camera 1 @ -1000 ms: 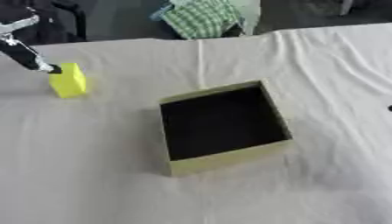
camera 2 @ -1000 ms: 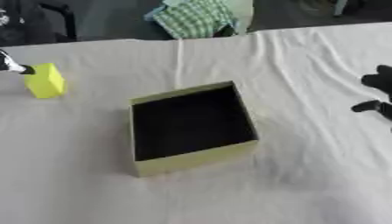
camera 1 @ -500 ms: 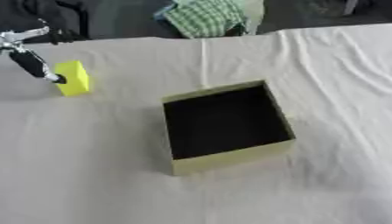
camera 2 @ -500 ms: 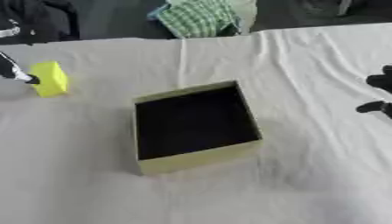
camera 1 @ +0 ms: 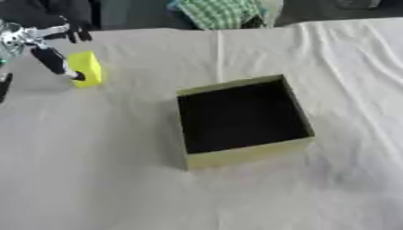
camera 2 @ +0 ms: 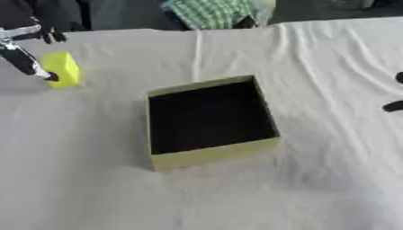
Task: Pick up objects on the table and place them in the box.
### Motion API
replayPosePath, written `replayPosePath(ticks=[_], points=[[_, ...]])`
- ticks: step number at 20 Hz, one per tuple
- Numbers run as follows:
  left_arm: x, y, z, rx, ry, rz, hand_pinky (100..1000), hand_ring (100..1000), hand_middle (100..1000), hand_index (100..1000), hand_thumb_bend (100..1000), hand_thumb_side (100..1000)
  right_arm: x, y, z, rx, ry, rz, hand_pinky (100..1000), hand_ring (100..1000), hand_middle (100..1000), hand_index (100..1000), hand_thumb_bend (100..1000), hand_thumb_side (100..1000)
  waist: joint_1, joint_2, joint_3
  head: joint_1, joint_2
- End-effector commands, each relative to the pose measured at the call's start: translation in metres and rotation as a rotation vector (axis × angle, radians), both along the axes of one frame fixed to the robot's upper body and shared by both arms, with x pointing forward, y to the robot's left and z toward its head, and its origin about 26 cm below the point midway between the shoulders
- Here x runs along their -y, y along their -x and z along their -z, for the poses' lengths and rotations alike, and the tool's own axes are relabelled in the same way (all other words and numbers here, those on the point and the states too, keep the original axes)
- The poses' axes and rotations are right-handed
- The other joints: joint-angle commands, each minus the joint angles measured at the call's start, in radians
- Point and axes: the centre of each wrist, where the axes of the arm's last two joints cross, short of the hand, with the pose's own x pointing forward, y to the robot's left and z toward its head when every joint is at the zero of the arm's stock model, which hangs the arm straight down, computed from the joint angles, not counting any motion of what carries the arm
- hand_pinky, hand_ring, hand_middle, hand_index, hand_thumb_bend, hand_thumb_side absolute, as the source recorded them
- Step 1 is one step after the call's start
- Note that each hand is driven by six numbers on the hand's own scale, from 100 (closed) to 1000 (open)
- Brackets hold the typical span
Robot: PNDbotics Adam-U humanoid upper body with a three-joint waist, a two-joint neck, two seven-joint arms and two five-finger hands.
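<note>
One yellow block (camera 1: 85, 68) stood on the bench (camera 1: 94, 179) left of the box (camera 1: 242, 119) in my left-eye view, my open left hand (camera 1: 49, 54) at its edge. Only the right-eye view showed my right hand (camera 2: 396, 92); I couldn't tell its fingers.

Matt cardboard box (camera 1: 245, 155) on wrinkled white cloth (camera 1: 94, 170)

**Two head eyes, one downward look**

Both views look down from above onto the white cloth-covered table (camera 1: 102, 179). They share the open yellow cardboard box (camera 1: 244, 155), right of the left hand (camera 1: 47, 56); only the right eye catches the right hand (camera 2: 395, 92).
</note>
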Motion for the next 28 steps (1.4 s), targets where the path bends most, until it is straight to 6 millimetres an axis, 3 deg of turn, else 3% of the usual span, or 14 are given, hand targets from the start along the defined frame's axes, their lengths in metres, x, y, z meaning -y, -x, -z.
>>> replayPosePath(ticks=[1, 12, 18, 24, 25, 26, 28], points=[[-0.006, 0.003, -0.010, 0.027, -0.003, -0.022, 798, 718, 717, 843, 621, 197, 0.002, 0.000, -0.007, 0.022, 0.016, 0.001, 566, 856, 726, 863, 100, 762, -0.003, -0.014, -0.001, 0.005, 0.008], [-0.001, -0.003, 0.000, 0.076, -0.008, -0.054, 765, 673, 677, 832, 580, 199, 0.001, -0.001, -0.007, 0.023, 0.013, -0.002, 567, 855, 726, 864, 100, 763, -0.004, -0.004, -0.005, 0.007, 0.006], [-0.002, -0.003, 0.003, 0.081, -0.040, -0.086, 718, 605, 625, 813, 589, 179, 0.001, -0.001, -0.006, 0.021, 0.013, -0.002, 567, 855, 726, 864, 100, 763, -0.004, -0.004, -0.004, 0.006, 0.004], [-0.004, 0.000, -0.003, 0.129, -0.054, -0.085, 756, 656, 655, 821, 633, 188, 0.002, -0.001, -0.006, 0.020, 0.012, -0.001, 568, 855, 727, 864, 100, 762, -0.004, -0.007, -0.002, 0.005, 0.001], [-0.004, 0.001, -0.006, 0.141, -0.055, -0.081, 765, 669, 667, 826, 590, 219, 0.002, -0.001, -0.006, 0.020, 0.012, 0.000, 568, 855, 727, 864, 100, 761, -0.004, -0.007, -0.002, 0.005, 0.001], [-0.005, 0.002, -0.009, 0.151, -0.055, -0.078, 765, 669, 667, 826, 651, 194, 0.002, -0.001, -0.006, 0.020, 0.012, 0.001, 568, 855, 727, 864, 100, 761, -0.004, -0.008, -0.001, 0.005, 0.001], [-0.006, 0.004, -0.015, 0.168, -0.054, -0.074, 771, 677, 680, 831, 665, 203, 0.002, 0.000, -0.006, 0.019, 0.012, 0.001, 568, 855, 727, 864, 100, 761, -0.003, -0.009, 0.001, 0.004, 0.002]])
